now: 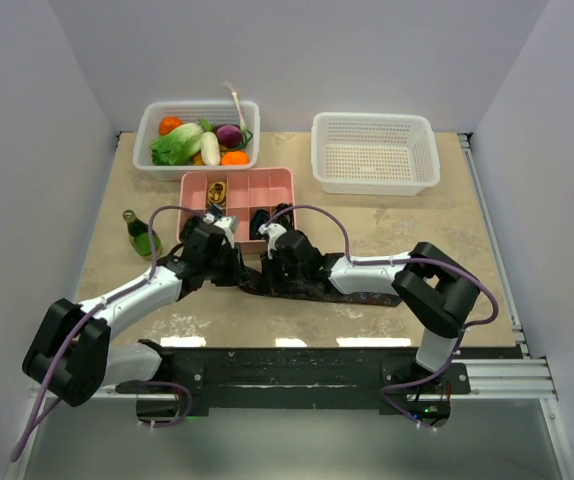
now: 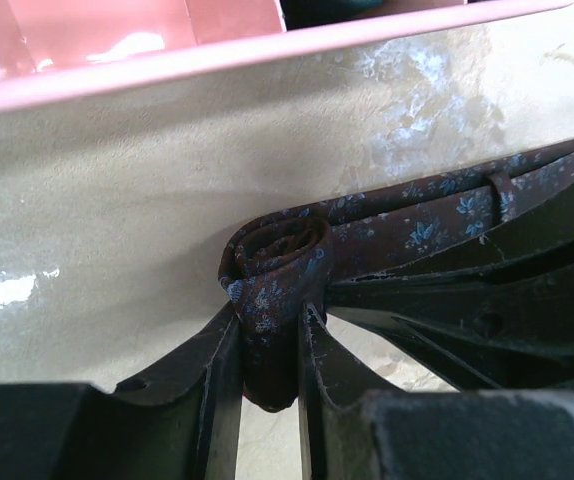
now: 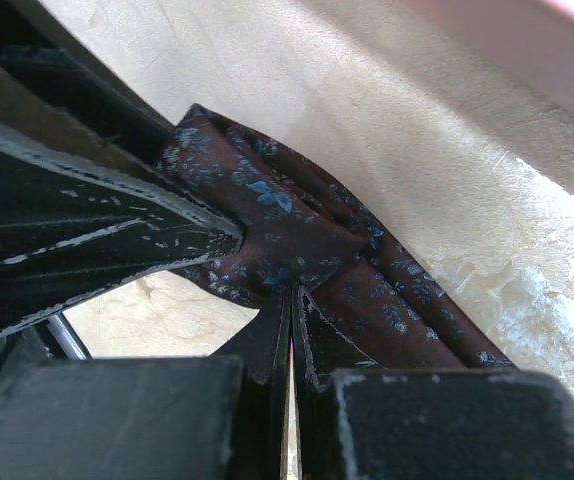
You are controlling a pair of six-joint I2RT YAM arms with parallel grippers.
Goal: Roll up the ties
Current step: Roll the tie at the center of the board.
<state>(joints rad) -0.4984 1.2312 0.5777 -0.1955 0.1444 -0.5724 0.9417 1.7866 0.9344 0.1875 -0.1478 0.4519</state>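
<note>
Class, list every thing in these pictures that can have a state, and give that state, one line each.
tie: one end rolled up tight, the rest flat on the table.
left hand: closed on the rolled end.
right hand: shut, pinching the tie beside the roll.
pink tray: some compartments filled, others empty.
left basket: holds vegetables.
right basket: empty.
</note>
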